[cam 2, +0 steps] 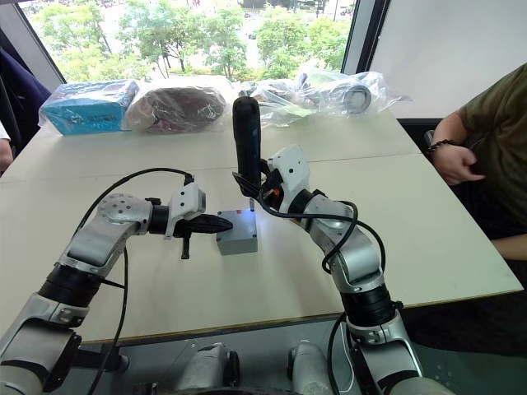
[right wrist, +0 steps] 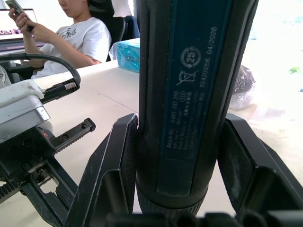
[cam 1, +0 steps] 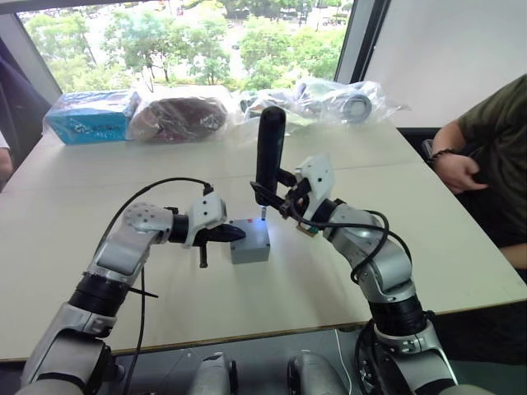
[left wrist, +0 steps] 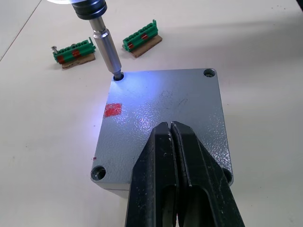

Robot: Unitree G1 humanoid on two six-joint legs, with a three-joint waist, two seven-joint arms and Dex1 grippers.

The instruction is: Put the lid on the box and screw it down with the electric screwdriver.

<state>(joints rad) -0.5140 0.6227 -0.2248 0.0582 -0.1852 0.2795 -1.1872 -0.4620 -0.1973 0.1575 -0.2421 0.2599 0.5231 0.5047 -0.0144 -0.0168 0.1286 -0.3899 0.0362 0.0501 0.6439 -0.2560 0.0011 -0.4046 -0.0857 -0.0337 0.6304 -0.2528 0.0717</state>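
Note:
The grey lid, with a small red mark, lies flat on top of the box at the middle of the table. My left gripper is shut with nothing between its fingers, and its tips rest on the lid's top face. The dark electric screwdriver stands upright over the box's far corner, with my right gripper shut around its body. Its metal bit sits in the lid's corner screw hole, lit by the tool's lamp.
Two green terminal blocks lie just to the right of the box. A blue carton and plastic-wrapped items line the far table edge. One person sits at the table's right side and another sits beyond its left end.

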